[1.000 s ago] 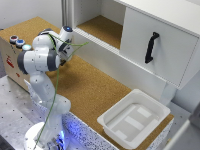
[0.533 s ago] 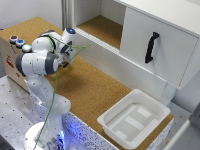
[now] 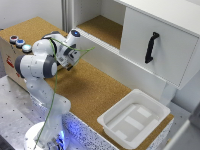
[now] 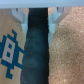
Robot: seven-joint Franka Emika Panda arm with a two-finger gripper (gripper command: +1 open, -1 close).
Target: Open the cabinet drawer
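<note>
The large white cabinet stands at the back right in the exterior view. Its front panel carries one black vertical handle, and its cork-lined compartment is open to the left of that panel. My gripper hangs over the cork table top, well to the exterior view's left of the handle and just in front of the compartment's edge. It holds a dark thing. In the wrist view the gripper points down with the dark thing between its fingertips, which stand apart.
A cardboard box with coloured buttons on top stands at the exterior view's left; its blue print shows in the wrist view. A shallow white plastic tray lies on the cork table at front right, below the cabinet.
My arm has shifted slightly toward the exterior view's right, nearer the cabinet. The cabinet and tray have not moved.
</note>
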